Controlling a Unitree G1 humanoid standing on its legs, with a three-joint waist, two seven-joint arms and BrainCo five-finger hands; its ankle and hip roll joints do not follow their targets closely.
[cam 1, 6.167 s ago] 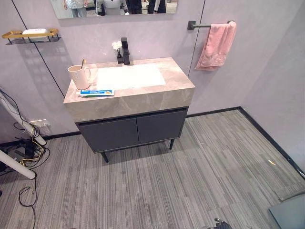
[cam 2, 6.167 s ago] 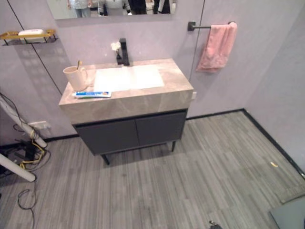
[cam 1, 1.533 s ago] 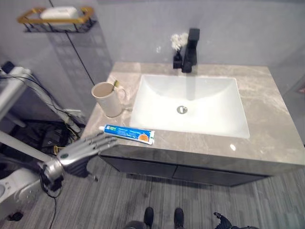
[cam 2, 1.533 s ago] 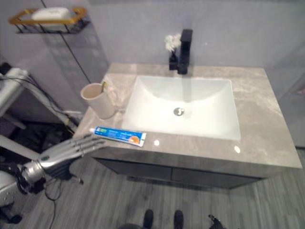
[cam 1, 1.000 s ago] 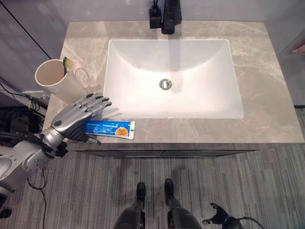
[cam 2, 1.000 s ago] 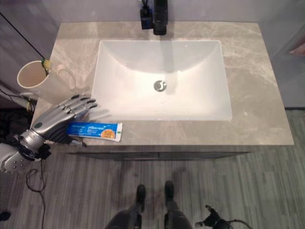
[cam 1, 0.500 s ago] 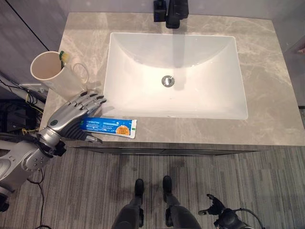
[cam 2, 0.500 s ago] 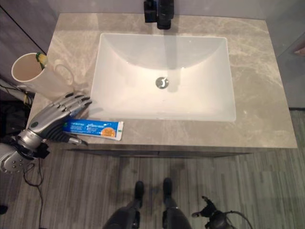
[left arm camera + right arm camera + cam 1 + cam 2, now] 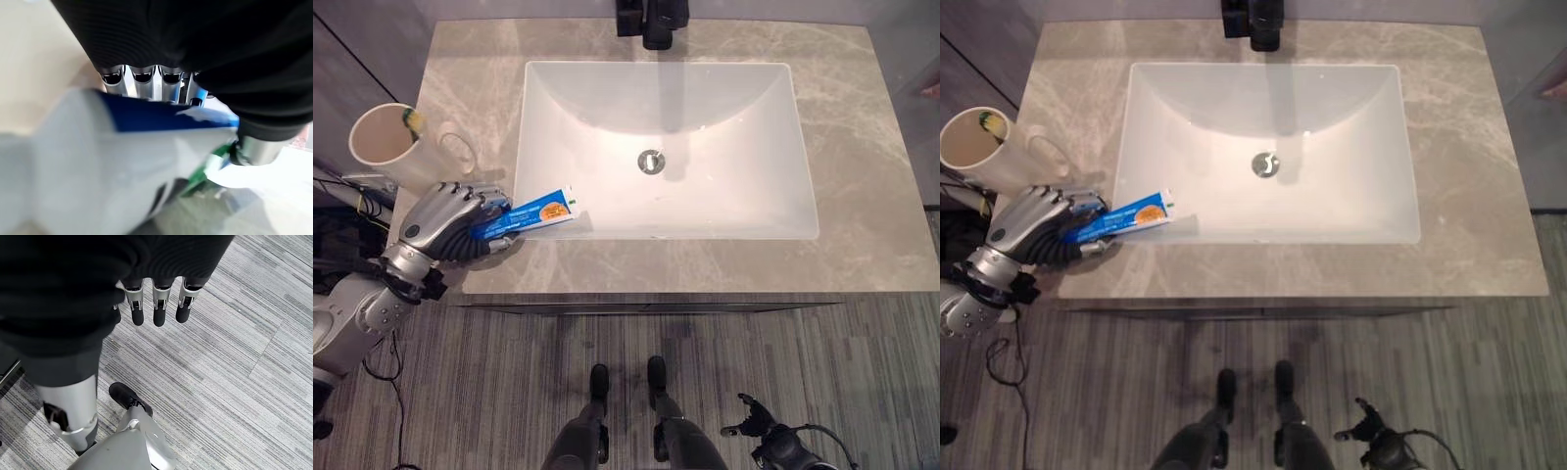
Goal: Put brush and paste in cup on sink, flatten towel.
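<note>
Your right hand (image 9: 156,308) hangs low over the floor, fingers relaxed, empty. Your left hand (image 9: 445,220) has its fingers curled round the toothpaste tube (image 9: 530,215), held just above the counter (image 9: 862,166) at the sink's front-left corner. The tube's long axis points away from the hand toward the basin (image 9: 705,127). The cup (image 9: 386,147), brush (image 9: 411,118) already inside, stands just beyond the left hand; judge that hand the nearer one.
</note>
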